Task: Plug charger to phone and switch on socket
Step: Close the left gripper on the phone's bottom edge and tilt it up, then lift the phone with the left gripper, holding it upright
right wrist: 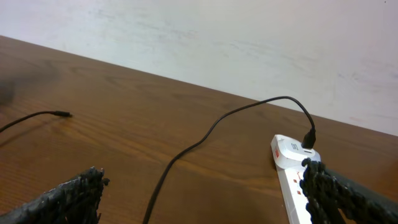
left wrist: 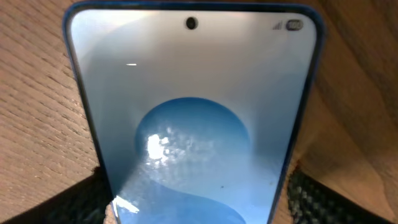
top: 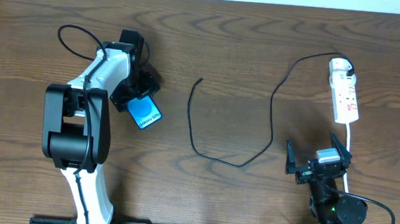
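Note:
The phone (top: 145, 112), with a bright blue screen, lies at an angle left of the table's middle. My left gripper (top: 134, 87) is closing on its upper end. In the left wrist view the phone (left wrist: 193, 118) fills the frame between my fingers (left wrist: 199, 208). The charger is a thin black cable (top: 272, 106) running from the white adapter (top: 340, 65) to a free plug tip (top: 200, 80) on the table. The socket (top: 345, 94) is a white power strip at the far right. My right gripper (top: 315, 155) is open and empty, below the strip. The right wrist view shows the open gripper (right wrist: 202, 190), the cable (right wrist: 186, 152), its tip (right wrist: 62, 114) and the socket (right wrist: 292, 180).
The strip's white cord (top: 348, 147) runs down past my right gripper. A black robot cable (top: 71, 36) loops at the far left behind the left arm. A pale wall (right wrist: 217, 37) stands beyond the table's far edge.

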